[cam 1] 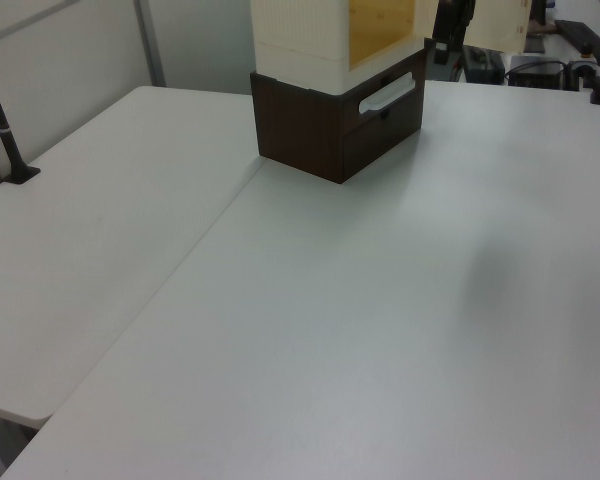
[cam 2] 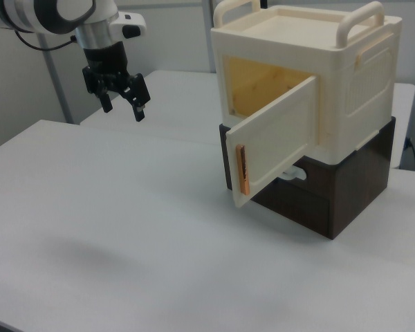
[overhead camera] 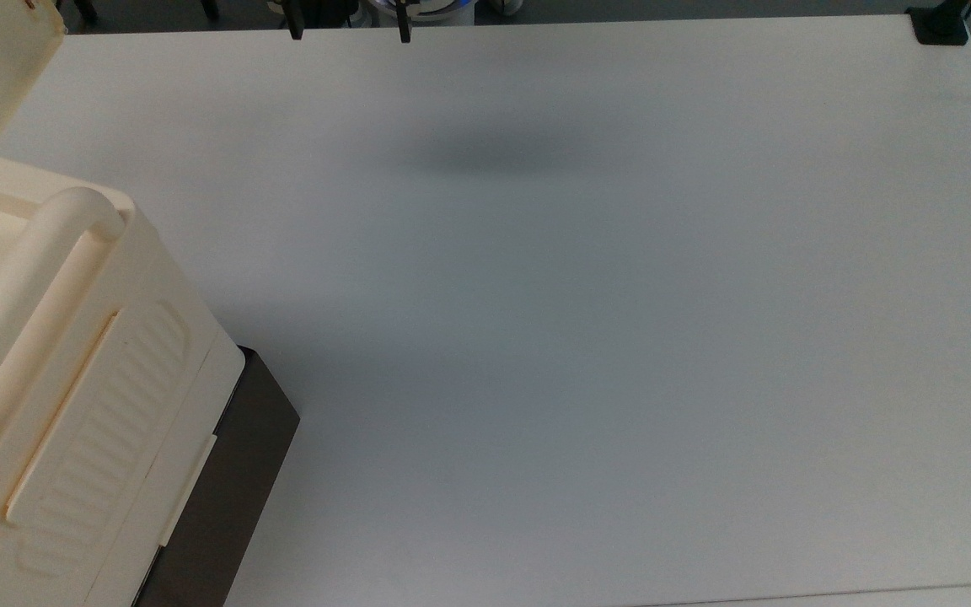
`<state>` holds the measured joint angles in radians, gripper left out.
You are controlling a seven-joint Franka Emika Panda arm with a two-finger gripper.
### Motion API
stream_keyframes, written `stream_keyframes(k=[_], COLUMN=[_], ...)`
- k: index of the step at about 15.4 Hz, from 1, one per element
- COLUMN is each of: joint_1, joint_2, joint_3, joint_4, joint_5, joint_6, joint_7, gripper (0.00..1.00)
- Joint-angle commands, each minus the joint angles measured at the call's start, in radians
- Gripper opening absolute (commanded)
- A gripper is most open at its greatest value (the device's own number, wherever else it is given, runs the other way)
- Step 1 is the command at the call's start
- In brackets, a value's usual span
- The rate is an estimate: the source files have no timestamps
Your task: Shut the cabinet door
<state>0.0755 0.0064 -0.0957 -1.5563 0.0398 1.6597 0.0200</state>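
Cabinet (cam 2: pixel 311 90) on a dark brown base (cam 2: pixel 332 187), standing at the right view's right on the white table (cam 2: pixel 124 228). Cabinet door (cam 2: pixel 273 142) swung out, exposing a yellowish interior with no contents discernible. Gripper (cam 2: pixel 122 105) raised above the table at the right view's upper left, well apart from the door, fingers spread, holding and touching nothing.

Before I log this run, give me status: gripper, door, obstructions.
Gripper open, in the air, apart from cabinet. Cabinet door ajar, swung outward. Table bare between them.
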Motion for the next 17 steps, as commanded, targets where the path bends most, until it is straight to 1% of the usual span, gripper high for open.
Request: stream_keyframes(k=[1,5,7,11,14,16,17], joint_1=[0.014,0.001,-0.002,-0.046,-0.091,-0.121,-0.138], joint_2=[-0.016,-0.028,-0.034,-0.058,-0.081,-0.109,-0.115], joint_3=[-0.01,-0.012,-0.013,-0.013,-0.015,-0.021,-0.021], joint_4=[-0.011,-0.01,-0.008,-0.01,-0.008,-0.01,-0.01], joint_5=[-0.015,-0.014,-0.014,-0.014,-0.014,-0.023,-0.038], joint_6=[0.009,-0.007,-0.029,-0.081,-0.112,-0.138,-0.155], joint_7=[-0.006,-0.009,-0.04,-0.245,-0.35,-0.42,-0.475], gripper=[1.0,1.0,1.0,1.0,1.0,1.0,1.0])
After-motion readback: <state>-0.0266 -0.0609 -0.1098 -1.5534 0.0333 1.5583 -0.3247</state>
